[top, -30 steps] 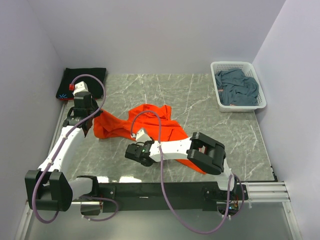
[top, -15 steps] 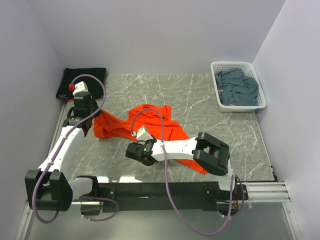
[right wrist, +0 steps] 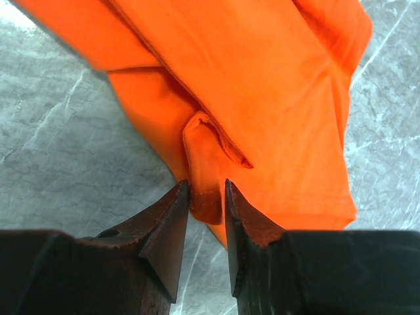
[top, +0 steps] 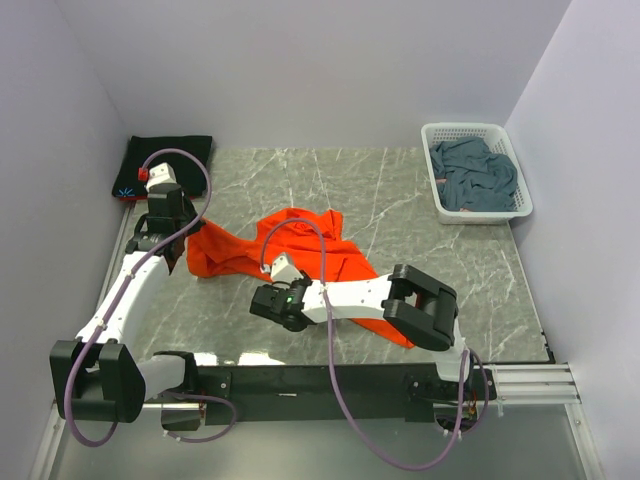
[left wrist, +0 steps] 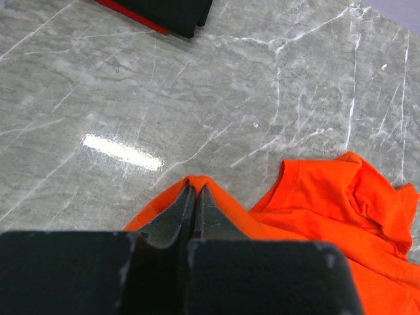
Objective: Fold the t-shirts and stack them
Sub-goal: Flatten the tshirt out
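Note:
A bright orange t-shirt (top: 300,245) lies crumpled mid-table. My left gripper (top: 183,245) is shut on its left edge, and the cloth peaks over the fingertips (left wrist: 195,190) in the left wrist view, with the rest of the orange shirt (left wrist: 328,197) spread to the right. My right gripper (top: 270,305) sits at the shirt's near edge. Its jaws (right wrist: 207,190) stand a little apart, with a folded hem of the orange shirt (right wrist: 262,98) lying between them. A black t-shirt (top: 170,160) lies folded at the back left. A blue-grey t-shirt (top: 475,175) is bunched in the basket.
The white lattice basket (top: 465,127) stands at the back right corner. The black shirt's corner (left wrist: 167,13) shows at the top of the left wrist view. Purple cables loop over both arms. Walls close in the left, back and right sides.
The right arm's elbow swung a little to the right and its gripper rose slightly and opened a little more. The left arm and the shirts have not moved.

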Motion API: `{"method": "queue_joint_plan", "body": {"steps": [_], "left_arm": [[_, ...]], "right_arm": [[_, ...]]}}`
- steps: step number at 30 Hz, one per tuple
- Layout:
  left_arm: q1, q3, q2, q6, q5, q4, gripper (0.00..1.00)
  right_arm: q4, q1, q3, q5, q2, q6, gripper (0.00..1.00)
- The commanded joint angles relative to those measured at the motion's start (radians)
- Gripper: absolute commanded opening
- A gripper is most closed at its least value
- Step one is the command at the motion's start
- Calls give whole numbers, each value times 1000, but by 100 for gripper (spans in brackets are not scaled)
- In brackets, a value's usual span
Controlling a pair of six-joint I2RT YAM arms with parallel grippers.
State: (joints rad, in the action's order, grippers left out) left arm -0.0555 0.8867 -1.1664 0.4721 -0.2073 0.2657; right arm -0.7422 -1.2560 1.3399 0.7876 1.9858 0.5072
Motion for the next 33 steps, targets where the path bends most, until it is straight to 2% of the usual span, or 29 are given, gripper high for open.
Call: {"method": "queue_joint_plan", "body": {"steps": [1, 26, 33], "left_arm": [[5, 1, 14, -4, -1, -34, 1], [3, 5, 8, -3, 19, -34, 1], [5, 3, 5, -4, 16, -33, 1]], "right_arm": [[38, 6, 13, 12, 11, -10, 36], [30, -19, 50, -108, 108, -53, 37], [-6, -40, 77, -102, 131, -45, 33]]}}
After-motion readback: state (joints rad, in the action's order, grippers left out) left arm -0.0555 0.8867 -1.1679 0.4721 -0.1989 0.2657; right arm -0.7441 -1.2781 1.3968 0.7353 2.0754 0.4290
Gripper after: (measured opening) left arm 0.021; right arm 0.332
